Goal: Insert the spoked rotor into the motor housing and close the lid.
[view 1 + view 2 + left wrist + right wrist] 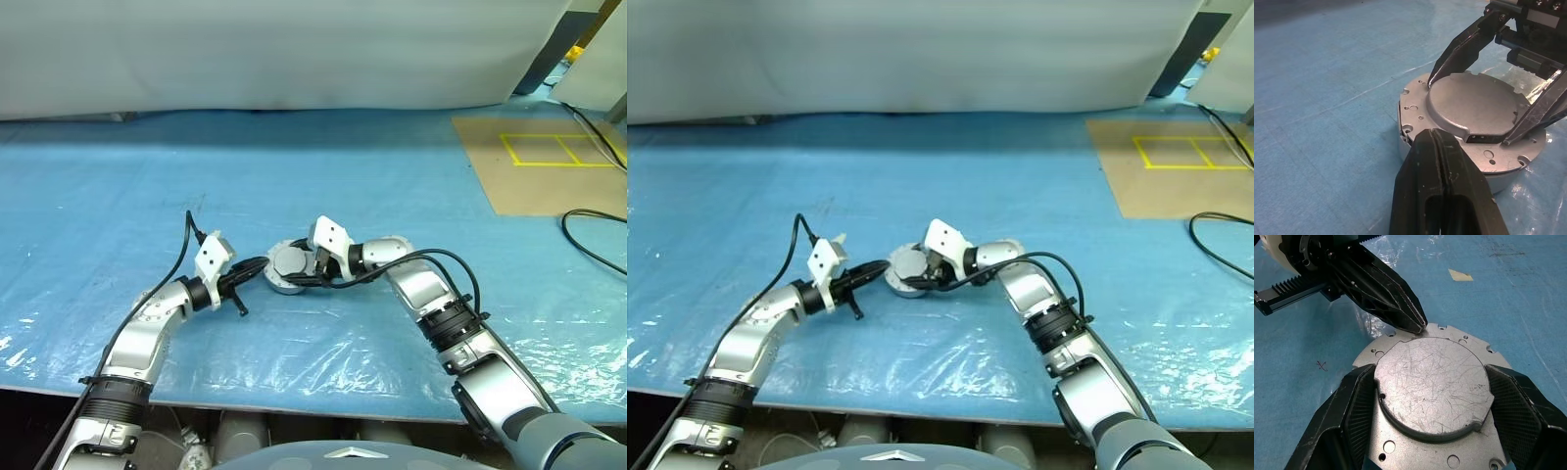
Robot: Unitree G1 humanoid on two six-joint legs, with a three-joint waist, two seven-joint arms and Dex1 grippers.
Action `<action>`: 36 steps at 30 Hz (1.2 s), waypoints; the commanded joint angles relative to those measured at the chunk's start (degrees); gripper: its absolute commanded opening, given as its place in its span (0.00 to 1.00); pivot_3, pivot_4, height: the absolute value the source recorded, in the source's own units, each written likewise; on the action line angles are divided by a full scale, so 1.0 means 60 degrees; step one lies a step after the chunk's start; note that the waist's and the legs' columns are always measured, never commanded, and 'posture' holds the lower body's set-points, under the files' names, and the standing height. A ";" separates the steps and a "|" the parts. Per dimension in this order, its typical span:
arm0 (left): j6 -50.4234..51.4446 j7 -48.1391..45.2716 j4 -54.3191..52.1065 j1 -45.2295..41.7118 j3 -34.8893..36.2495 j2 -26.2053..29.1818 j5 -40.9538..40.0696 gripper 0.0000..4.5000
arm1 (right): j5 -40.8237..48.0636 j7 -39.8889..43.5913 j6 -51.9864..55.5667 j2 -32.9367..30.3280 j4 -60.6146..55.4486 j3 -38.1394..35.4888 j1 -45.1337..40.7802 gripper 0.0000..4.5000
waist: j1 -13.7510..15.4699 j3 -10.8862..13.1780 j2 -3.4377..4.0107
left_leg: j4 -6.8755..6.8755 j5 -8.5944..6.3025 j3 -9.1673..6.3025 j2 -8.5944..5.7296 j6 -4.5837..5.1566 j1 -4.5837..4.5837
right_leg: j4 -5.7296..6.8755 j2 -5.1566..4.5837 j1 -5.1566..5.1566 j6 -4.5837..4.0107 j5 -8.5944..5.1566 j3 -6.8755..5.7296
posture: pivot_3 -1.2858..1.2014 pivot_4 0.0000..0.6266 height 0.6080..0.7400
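Observation:
The round grey lid (1430,382) lies flat on the motor housing (1501,180) in the middle of the blue table. My right gripper (1430,372) comes in from the right, and its two black fingers (1352,401) press against opposite sides of the lid's raised round centre. Coming from the left, my left gripper (1435,134) is shut, with nothing between its fingers. Its tip rests at the lid's outer rim, on the side away from the right arm. The spoked rotor is hidden.
A blue plastic sheet (147,176) covers the table. A brown board with yellow tape lines (539,166) lies at the far right, with a black cable (588,245) beside it. A small scrap of tape (1460,275) lies beyond the housing. The table's front edge runs just before my body.

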 commanded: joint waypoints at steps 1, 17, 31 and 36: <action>0.0254 -0.0356 -0.0284 0.0207 -0.0418 -0.0083 -0.0071 0.01 | -0.0427 0.0066 0.0623 -0.0302 0.0790 0.0424 0.0649 0.69 | 0.0002 -0.0002 0.0003 | -0.0001 0.0000 0.0000 0.0000 0.0000 0.0000 | -0.0003 0.0000 0.0000 0.0000 0.0000 0.0000 | 0.52 0.24 1.00; 0.0032 -0.0542 0.0029 0.0263 -0.0639 0.0113 0.0394 0.00 | 0.0409 0.0688 0.1119 -0.0364 -0.0259 -0.0077 0.0767 1.00 | 0.0067 -0.0023 0.0016 | -0.0039 -0.0001 0.0002 -0.0038 0.0003 0.0008 | -0.0012 -0.0037 -0.0003 0.0027 -0.0017 0.0001 | 0.52 0.24 1.00; 0.0033 -0.0576 0.0049 0.0190 -0.0717 0.0035 0.0402 0.00 | 0.2159 -0.0312 0.2838 -0.0210 -0.1333 -0.2295 0.0030 1.00 | 0.0205 -0.0007 0.0014 | -0.0052 0.0023 0.0001 -0.0070 -0.0033 -0.0102 | -0.0005 -0.0054 -0.0124 0.0044 -0.0018 0.0000 | 0.52 0.24 1.00; 0.0021 -0.0585 0.0054 0.0156 -0.0718 0.0038 0.0411 0.00 | 0.3239 -0.0189 0.5330 -0.0391 -0.0687 -0.3007 0.0224 1.00 | 0.0229 -0.0002 0.0010 | -0.0052 0.0024 -0.0001 -0.0072 -0.0034 -0.0103 | -0.0006 -0.0054 -0.0124 0.0044 -0.0017 0.0000 | 0.52 0.24 1.00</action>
